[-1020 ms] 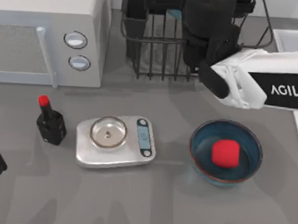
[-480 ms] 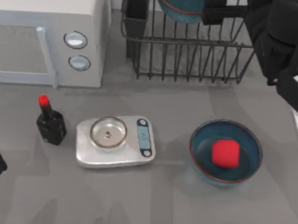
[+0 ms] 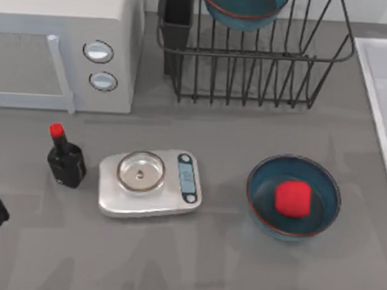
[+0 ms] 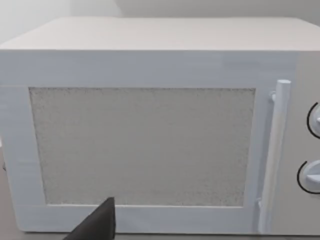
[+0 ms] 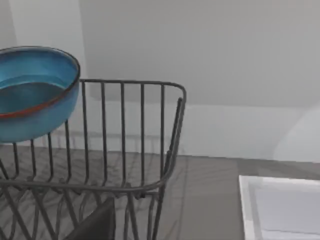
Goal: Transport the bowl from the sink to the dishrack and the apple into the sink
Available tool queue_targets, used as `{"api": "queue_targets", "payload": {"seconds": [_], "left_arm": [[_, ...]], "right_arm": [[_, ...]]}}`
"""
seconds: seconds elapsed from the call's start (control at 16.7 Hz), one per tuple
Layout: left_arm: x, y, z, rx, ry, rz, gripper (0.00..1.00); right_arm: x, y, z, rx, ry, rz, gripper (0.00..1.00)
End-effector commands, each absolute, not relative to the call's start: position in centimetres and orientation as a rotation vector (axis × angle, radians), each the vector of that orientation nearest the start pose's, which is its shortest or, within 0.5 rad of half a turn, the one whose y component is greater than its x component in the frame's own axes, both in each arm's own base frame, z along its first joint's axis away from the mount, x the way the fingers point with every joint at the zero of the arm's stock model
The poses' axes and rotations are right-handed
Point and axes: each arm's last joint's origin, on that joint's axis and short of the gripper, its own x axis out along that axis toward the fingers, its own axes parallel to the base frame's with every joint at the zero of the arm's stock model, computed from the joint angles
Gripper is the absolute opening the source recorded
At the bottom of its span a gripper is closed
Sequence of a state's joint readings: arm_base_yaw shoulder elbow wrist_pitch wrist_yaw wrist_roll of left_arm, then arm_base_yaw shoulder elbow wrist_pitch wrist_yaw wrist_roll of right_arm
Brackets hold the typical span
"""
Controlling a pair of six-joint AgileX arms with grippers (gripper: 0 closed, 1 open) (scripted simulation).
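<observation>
Gone is my right arm, end effector state untellable; teal, red-rimmed bowl (image 3: 243,8) sits in dishrack (image 3: 262,70).

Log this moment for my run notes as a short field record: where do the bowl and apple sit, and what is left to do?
bowl: in the dishrack, a teal bowl on the bars
apple: red apple inside a second bowl on the table
sink: white sink at the table's right edge
left arm: parked at the left edge
remaining: apple into sink
</observation>
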State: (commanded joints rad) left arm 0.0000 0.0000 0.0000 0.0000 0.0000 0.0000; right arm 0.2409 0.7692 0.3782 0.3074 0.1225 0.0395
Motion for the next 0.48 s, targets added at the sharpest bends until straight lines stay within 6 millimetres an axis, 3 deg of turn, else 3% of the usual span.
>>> {"api": "queue_targets", "payload": {"seconds": [0.24, 0.48], "left_arm": [[10.6, -0.1, 16.0, 0.0, 0.0, 0.0, 1.0], [10.6, -0.1, 16.0, 0.0, 0.0, 0.0, 1.0]], "right_arm": [[12.8, 1.3, 19.1, 0.025, 0.07, 0.083, 1.0], [11.0, 0.2, 16.4, 0.013, 0.034, 0.031, 1.0]]}}
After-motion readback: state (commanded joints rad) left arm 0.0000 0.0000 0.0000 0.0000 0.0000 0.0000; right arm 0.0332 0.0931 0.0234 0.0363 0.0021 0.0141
